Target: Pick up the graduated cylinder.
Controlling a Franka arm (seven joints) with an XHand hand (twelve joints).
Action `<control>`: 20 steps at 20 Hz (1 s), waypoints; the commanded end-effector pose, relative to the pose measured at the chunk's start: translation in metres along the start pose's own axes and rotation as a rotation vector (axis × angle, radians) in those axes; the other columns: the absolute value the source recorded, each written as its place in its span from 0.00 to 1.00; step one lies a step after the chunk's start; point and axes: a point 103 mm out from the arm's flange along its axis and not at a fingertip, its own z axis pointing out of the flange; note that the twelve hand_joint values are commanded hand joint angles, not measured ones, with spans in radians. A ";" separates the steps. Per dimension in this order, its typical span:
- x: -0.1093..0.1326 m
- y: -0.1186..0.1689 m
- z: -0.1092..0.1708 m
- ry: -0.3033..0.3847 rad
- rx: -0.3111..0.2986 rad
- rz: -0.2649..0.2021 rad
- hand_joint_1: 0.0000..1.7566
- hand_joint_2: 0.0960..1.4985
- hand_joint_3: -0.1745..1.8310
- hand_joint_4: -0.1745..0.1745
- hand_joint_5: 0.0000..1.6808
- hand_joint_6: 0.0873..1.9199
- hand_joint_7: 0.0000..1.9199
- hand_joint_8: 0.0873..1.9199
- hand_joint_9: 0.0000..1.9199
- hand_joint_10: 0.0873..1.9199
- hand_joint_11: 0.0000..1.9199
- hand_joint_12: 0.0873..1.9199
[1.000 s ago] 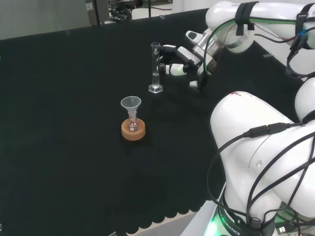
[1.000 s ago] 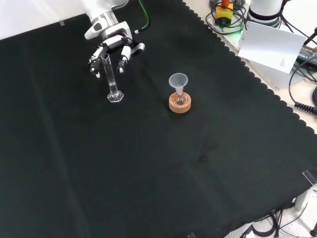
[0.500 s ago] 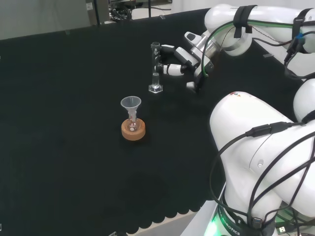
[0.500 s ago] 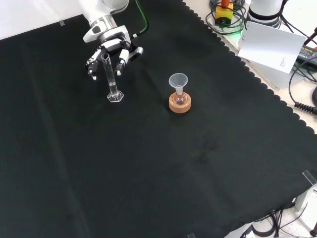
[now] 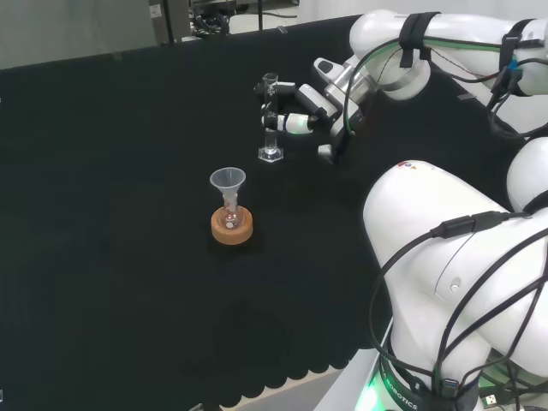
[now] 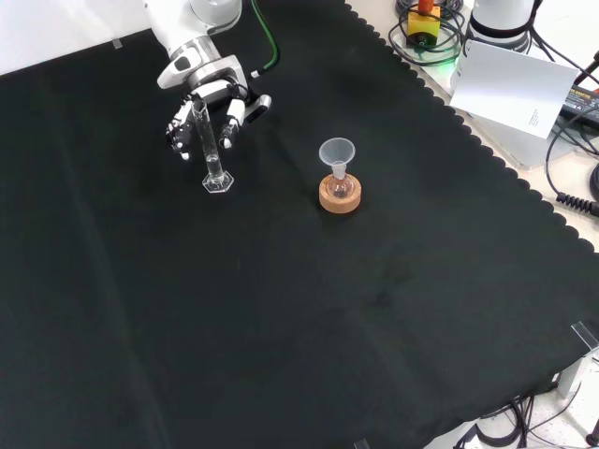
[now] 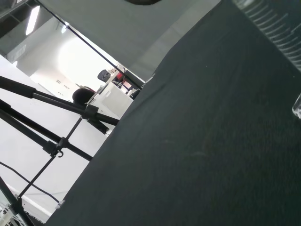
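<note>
The graduated cylinder (image 5: 271,120) stands upright on its clear foot on the black cloth (image 6: 281,309), upper middle of the head view, upper left of the front view. The hand (image 6: 208,101) reaches in beside its upper half, fingers spread to either side, not yet closed, apparently lined up for a side grasp. A funnel (image 5: 228,182) sits in a flask on a cork ring (image 5: 232,227) nearby.
</note>
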 end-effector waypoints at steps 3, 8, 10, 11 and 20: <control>-0.002 -0.002 0.000 0.022 -0.002 0.004 0.57 0.65 0.00 0.43 0.35 0.00 0.28 0.26 0.40 0.21 0.25 0.64; -0.002 0.001 0.007 0.041 0.009 0.000 0.57 0.65 0.00 0.42 0.34 0.00 0.28 0.25 0.40 0.21 0.25 0.64; -0.002 0.001 0.009 0.044 0.010 -0.002 0.57 0.65 0.00 0.42 0.34 0.00 0.28 0.25 0.41 0.21 0.26 0.64; -0.003 0.001 0.009 0.047 0.008 -0.001 0.57 0.65 0.00 0.42 0.34 0.00 0.28 0.25 0.41 0.21 0.26 0.64; -0.004 0.000 0.013 0.058 0.005 0.002 0.58 0.65 0.00 0.43 0.36 0.00 0.29 0.26 0.42 0.20 0.27 0.63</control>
